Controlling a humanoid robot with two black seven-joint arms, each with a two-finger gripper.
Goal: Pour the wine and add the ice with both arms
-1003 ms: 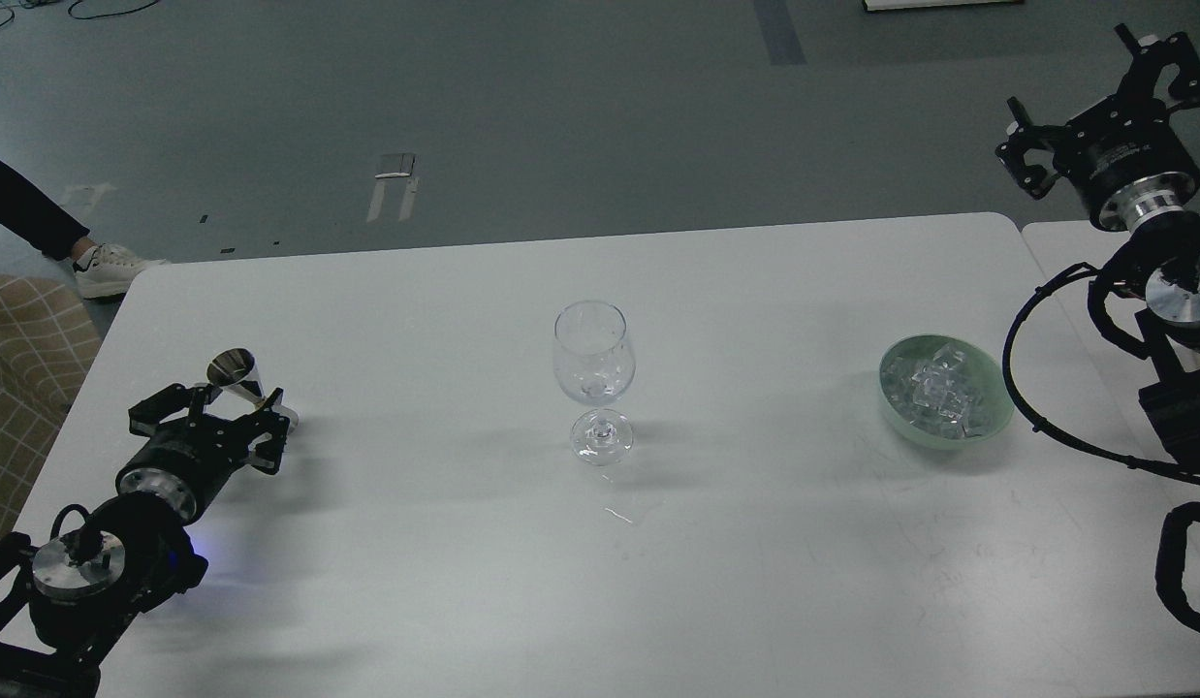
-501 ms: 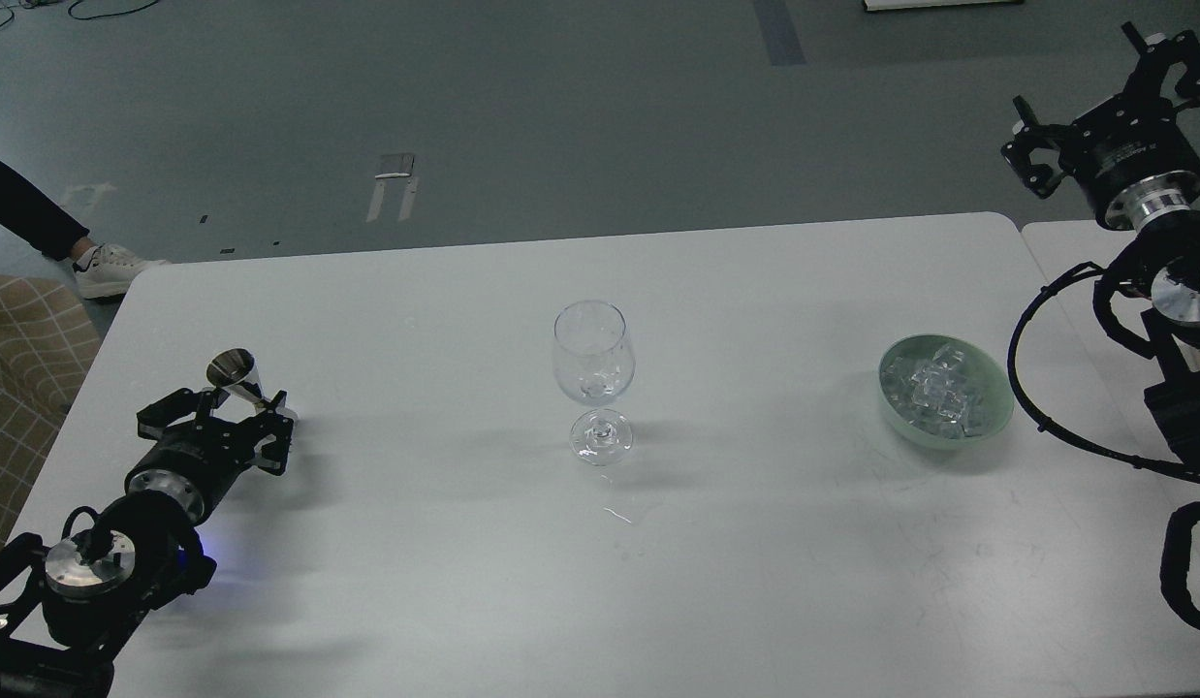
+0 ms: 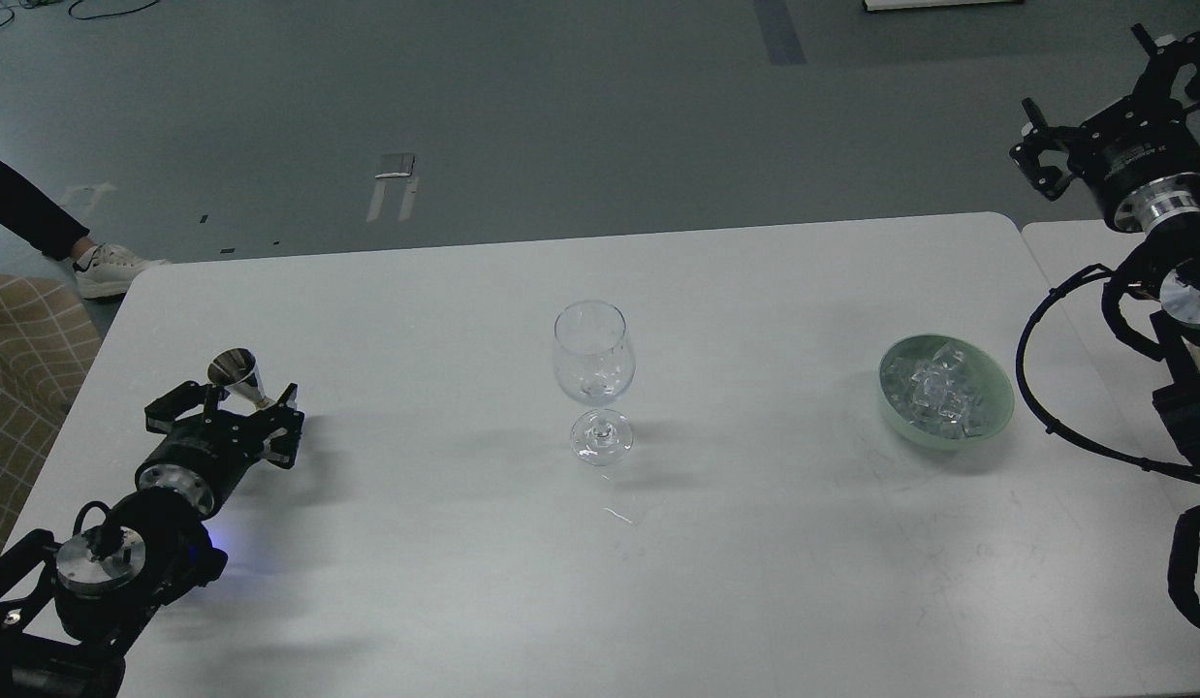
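Observation:
A clear stemmed wine glass [image 3: 593,364] stands upright at the table's middle; I cannot tell what the glints in its bowl are. The ice [image 3: 934,388], several clear cubes, lies in a pale green bowl [image 3: 988,422] at the right. A small silver measuring cup [image 3: 236,371] stands at the left. My left gripper [image 3: 230,407] lies low on the table with its fingers spread on either side of the cup's lower part, which they hide. My right gripper [image 3: 1104,97] is open and empty, raised above the table's far right corner, well beyond the bowl.
The white table [image 3: 600,582] ends at a rounded far edge; a second table [image 3: 1065,252] abuts on the right. A checked seat [image 3: 28,359] and a person's shoe [image 3: 110,271] are off the left edge. A small wet streak [image 3: 617,515] lies in front of the glass.
My left gripper has slid slightly forward and right, closing in around the measuring cup's base. My right gripper has drifted a little right and away.

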